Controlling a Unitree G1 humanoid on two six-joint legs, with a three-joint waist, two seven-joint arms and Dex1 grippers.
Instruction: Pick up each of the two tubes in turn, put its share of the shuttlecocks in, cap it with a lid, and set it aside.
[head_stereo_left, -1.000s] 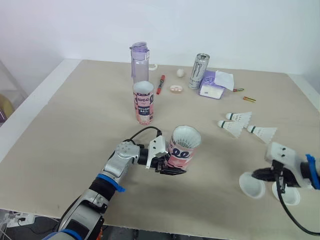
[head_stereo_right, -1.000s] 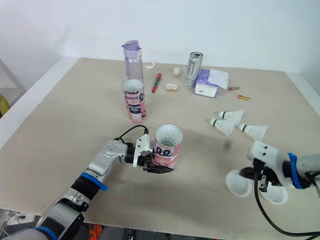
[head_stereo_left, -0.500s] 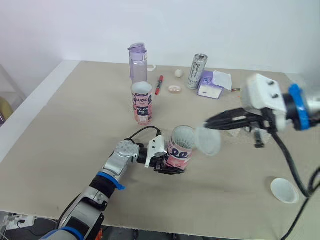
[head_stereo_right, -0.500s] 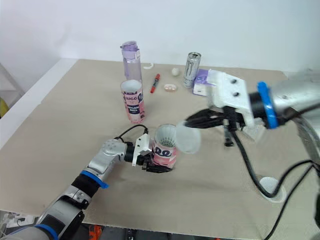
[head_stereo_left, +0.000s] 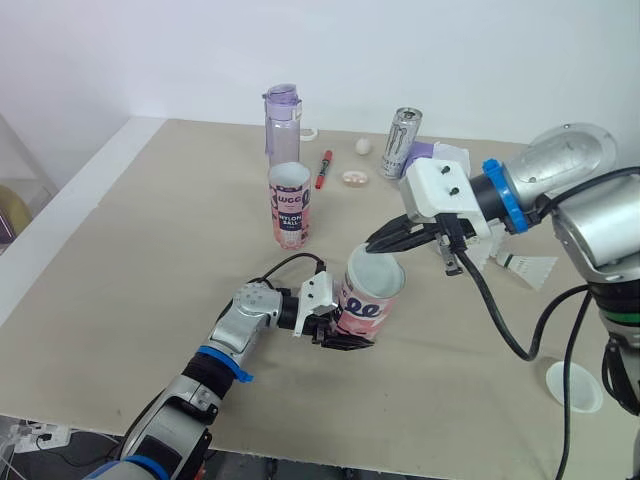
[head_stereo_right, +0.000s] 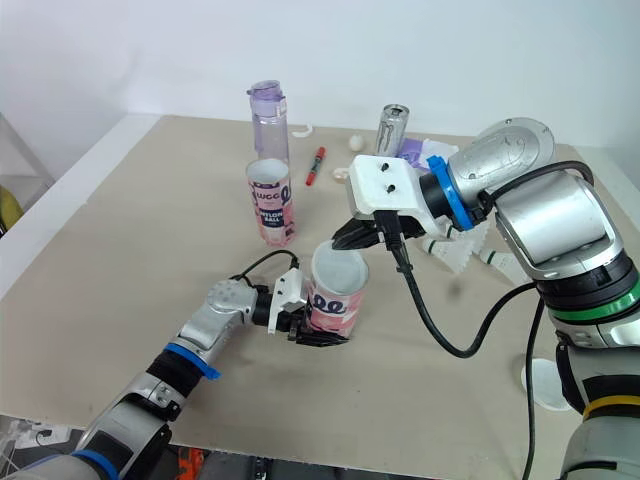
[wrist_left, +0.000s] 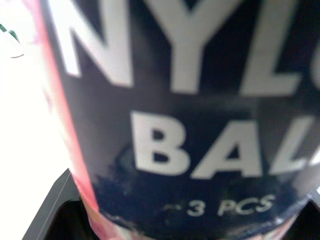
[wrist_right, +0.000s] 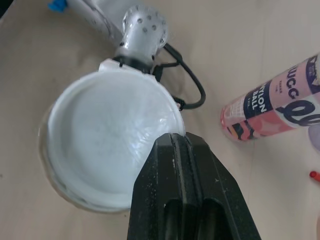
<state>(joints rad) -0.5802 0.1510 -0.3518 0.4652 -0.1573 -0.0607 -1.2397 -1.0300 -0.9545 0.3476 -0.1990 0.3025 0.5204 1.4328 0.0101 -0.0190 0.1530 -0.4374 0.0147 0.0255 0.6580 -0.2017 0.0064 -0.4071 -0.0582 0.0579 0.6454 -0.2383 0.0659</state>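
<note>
Since half a second earlier the right gripper (head_stereo_left: 383, 241) had carried the white lid (wrist_right: 110, 145) from beside the held tube (head_stereo_left: 366, 298) to right over its mouth. Its fingers were pressed narrowly together on the lid's rim. The lid covered the opening, though whether it was pushed fully home could not be told.

Farthest left on the tan table (head_stereo_left: 150, 230) stood a clear purple water bottle (head_stereo_left: 281, 125), and just in front of it the second tube (head_stereo_left: 288, 205), upright, open at the top and uncapped. A red marker (head_stereo_left: 323, 168) lay just to the right of the bottle.

Nearer the front edge, the left gripper (head_stereo_left: 348, 326) came in from the left and had its black fingers closed around the lower half of the held tube, keeping it roughly upright and tilted slightly. In the left wrist view the tube's dark label with white lettering sat close against the camera.

Behind this tube were a small round pink-and-white object (head_stereo_left: 352, 178) and a small white ball (head_stereo_left: 362, 146), then an energy drink can (head_stereo_left: 401, 143) standing upright.

Right of the right gripper a shuttlecock (head_stereo_left: 527, 267) lay on its side on the table, with more feathers partly hidden behind the arm. Well apart from everything else, near the front right corner, the spare lid (head_stereo_left: 573, 386) rested flat on the table.
</note>
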